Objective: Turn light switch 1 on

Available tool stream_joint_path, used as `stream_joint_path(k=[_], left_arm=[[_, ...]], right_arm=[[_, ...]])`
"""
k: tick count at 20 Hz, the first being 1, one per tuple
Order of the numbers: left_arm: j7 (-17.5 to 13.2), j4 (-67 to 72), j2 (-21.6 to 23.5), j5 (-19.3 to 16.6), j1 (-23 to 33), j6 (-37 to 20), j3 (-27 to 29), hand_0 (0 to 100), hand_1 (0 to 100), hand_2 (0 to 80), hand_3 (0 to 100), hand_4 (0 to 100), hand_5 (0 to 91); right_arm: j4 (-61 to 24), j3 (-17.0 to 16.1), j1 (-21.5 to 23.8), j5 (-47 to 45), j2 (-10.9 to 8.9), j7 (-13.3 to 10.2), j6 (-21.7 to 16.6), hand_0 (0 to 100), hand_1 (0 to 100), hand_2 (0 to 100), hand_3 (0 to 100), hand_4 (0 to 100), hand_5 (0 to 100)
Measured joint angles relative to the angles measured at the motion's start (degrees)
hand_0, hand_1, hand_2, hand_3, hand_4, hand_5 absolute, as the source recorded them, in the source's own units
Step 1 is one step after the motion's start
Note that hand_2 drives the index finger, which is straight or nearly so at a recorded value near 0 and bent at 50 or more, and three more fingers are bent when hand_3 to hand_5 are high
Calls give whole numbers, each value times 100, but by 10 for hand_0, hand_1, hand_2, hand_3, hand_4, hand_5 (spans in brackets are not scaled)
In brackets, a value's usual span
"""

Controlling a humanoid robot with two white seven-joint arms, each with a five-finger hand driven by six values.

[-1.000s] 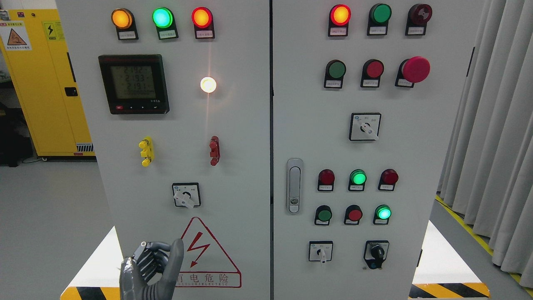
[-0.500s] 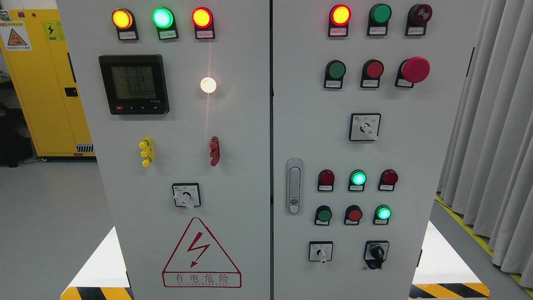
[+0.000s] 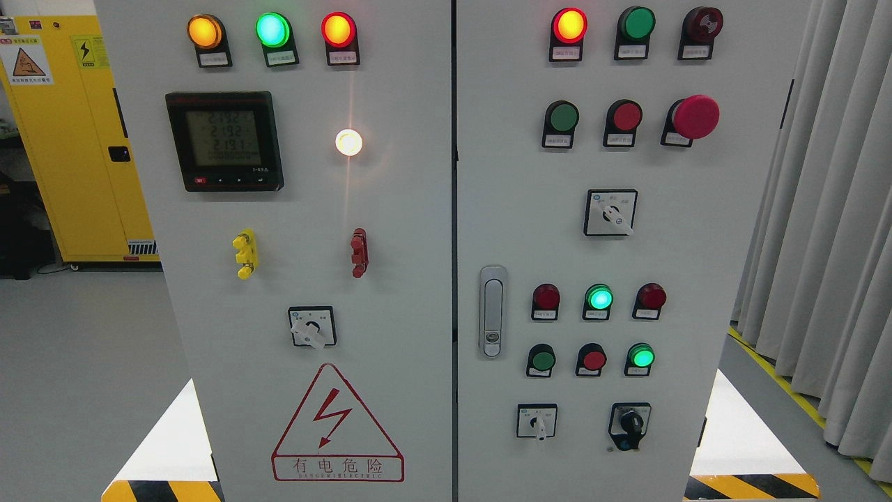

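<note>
A grey control cabinet with two doors fills the head view. On the left door a small rotary switch point(image 3: 311, 328) has its white knob pointing down and to the right. Above it a round white lamp point(image 3: 348, 142) is lit. The right door carries a similar rotary switch point(image 3: 610, 213), a smaller one point(image 3: 536, 421) low down, and a black knob switch point(image 3: 630, 424). I cannot read which one is numbered 1. Neither of my hands is in view.
The left door has a digital meter point(image 3: 224, 140), lit amber, green and red lamps, and a red warning triangle point(image 3: 337, 425). The right door has a handle point(image 3: 493, 310), push buttons and a red mushroom button point(image 3: 695, 116). A yellow cabinet point(image 3: 77, 139) stands at left, curtains point(image 3: 822, 209) at right.
My left hand, raised at the lower left of the panel one second ago, has dropped out of view. The panel and its lamps look the same.
</note>
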Motion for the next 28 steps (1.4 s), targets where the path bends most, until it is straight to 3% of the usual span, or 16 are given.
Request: stream_joint_path(k=[4,5,9,11,18,28], left_arm=[[-800,1390,12,163,-76,43,6,41,381,0,106,215,0],[-955,1699,4,194,-111,196,9,60,375,0,45,141,0],[-1412,2758,20,247,-216,946,8,108,354,0,0,0,0],[-1553,3155,37,250,-252,1248,5,118,347,0,0,0,0],[-1728,4133,-12,258,-383,1809,-6,130,291,0,0,0,0],[-1731,4873,-100,253,-602,1902,-18,153,243,0,0,0,0]], right_arm=[[0,0,0,0,0,0,0,0,500,40,0,0,0],[0,0,0,0,0,0,0,0,500,40,0,0,0],[0,0,0,0,0,0,0,0,500,40,0,0,0],[0,0,0,0,0,0,0,0,500,40,0,0,0],[0,0,0,0,0,0,0,0,500,40,0,0,0],[0,0,0,0,0,0,0,0,500,40,0,0,0]])
